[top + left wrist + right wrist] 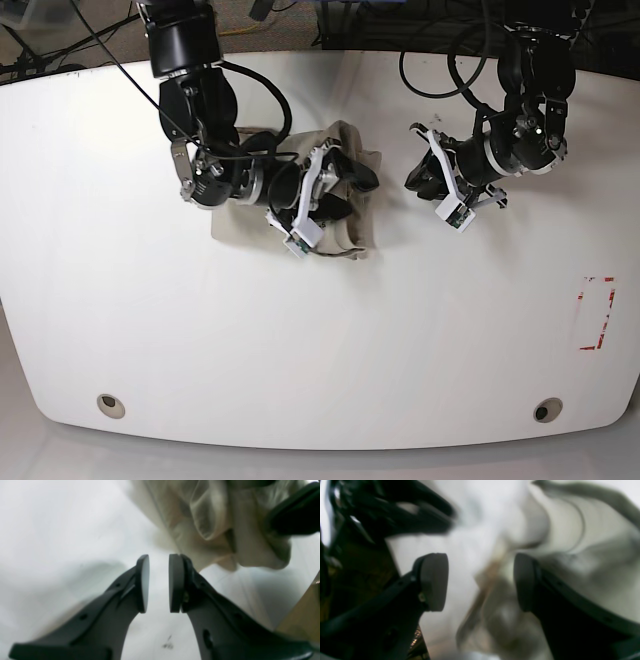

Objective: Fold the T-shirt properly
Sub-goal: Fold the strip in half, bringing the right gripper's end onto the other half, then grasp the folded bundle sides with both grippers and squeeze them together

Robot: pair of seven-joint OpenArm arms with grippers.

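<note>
T-shirt [345,215] lies bunched on the white table [320,350], far side, left of centre, already reduced to a compact wrinkled bundle. Judged light, limp and non-slippery; it will sag and unfold if lifted by one layer. Best hold: pinch a doubled outer edge or corner through all layers.

Right gripper [335,190] is over the bundle, jaws wide apart, cloth between them, not clamped. Left gripper [420,183] is to the right of the cloth, clear of it, pads [176,582] nearly together with a narrow gap, holding nothing.

No containers in view.
</note>
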